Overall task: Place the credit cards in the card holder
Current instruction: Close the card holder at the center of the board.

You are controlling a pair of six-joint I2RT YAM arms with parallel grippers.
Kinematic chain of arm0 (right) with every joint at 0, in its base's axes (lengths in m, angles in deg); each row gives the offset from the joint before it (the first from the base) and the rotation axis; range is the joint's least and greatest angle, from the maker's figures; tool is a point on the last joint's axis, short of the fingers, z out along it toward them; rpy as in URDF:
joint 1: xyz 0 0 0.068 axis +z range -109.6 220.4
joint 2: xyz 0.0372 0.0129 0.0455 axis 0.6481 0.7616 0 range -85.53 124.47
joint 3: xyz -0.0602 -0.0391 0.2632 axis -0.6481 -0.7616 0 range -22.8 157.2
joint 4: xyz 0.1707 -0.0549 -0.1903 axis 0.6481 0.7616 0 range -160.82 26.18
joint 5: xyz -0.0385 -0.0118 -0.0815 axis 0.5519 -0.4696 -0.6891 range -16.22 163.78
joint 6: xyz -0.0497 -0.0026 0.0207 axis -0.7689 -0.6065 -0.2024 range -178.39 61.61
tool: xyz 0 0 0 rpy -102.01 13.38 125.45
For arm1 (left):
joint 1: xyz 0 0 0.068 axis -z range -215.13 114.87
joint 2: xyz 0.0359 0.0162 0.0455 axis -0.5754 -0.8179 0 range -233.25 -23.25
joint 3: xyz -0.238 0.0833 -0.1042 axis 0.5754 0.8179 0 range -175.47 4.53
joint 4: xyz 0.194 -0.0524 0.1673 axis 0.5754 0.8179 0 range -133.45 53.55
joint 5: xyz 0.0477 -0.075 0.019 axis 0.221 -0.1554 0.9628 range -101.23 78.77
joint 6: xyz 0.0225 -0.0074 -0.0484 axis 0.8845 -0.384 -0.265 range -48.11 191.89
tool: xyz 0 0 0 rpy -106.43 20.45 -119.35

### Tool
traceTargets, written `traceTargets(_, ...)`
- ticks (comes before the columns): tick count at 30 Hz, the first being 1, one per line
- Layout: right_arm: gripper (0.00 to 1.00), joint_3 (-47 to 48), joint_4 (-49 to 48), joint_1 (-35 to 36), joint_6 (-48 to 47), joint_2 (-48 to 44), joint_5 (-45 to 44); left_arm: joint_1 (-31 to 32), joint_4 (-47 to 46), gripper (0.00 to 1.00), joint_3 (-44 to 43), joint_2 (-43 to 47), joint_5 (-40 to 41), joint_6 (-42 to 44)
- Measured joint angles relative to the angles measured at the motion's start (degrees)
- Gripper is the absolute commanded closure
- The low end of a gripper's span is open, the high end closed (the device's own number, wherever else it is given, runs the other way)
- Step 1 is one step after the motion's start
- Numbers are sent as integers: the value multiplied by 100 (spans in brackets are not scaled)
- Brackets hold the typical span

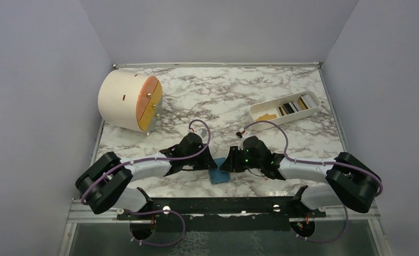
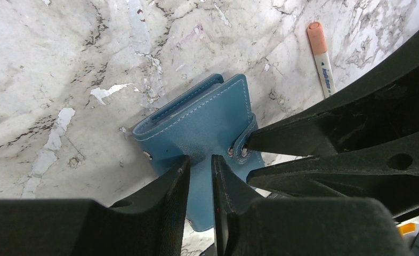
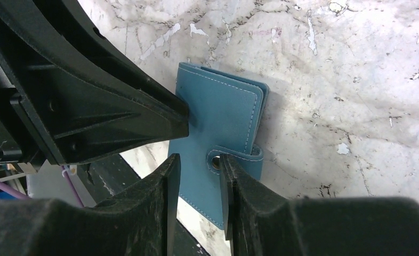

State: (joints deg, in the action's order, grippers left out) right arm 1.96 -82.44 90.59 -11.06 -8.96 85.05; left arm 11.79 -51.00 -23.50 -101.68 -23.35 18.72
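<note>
The teal card holder (image 1: 218, 176) lies folded on the marble between both arms, near the front edge. In the left wrist view the card holder (image 2: 202, 120) sits under my left gripper (image 2: 199, 160). Its jaws stand a narrow gap apart, tips down on the cover, the holder clamped between them. My right gripper (image 3: 196, 159) is open over the holder's lower flap (image 3: 196, 186). The strap with its snap button (image 3: 216, 162) sits just off the right gripper's right-hand finger. The credit cards (image 1: 291, 106) stand in the white tray (image 1: 290, 118) at the back right.
A cream round drum with an orange face (image 1: 122, 98) stands at the back left. A white pen with a pink cap (image 2: 320, 56) lies on the marble beyond the holder. The black mounting rail (image 1: 218, 205) runs along the front edge.
</note>
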Motion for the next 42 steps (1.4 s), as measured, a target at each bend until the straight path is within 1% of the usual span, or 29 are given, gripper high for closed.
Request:
traceTargets(2,67,22,57,2,-7,-11,0,4,-9,76,9,0,0,0)
traceTargets(6,68,181,531,2,-92,-293,-111,9,-15,76,13,2,2,0)
traceTargets(11,75,238,914,2,-179,-662,-422,9,-28,76,20,7,9,2)
traceTargets(15,76,236,1021,7,-203,-638,-457,9,-31,76,20,7,13,0)
traceTargets(20,76,221,920,7,-195,-422,-433,9,-28,76,20,7,13,2)
traceTargets(27,79,210,684,7,-192,-76,-372,11,-31,76,20,7,13,0)
traceTargets(37,80,197,363,7,-190,79,-192,26,-35,76,20,7,15,-2)
traceTargets(42,82,170,267,7,-160,127,-149,37,-37,76,20,7,15,-4)
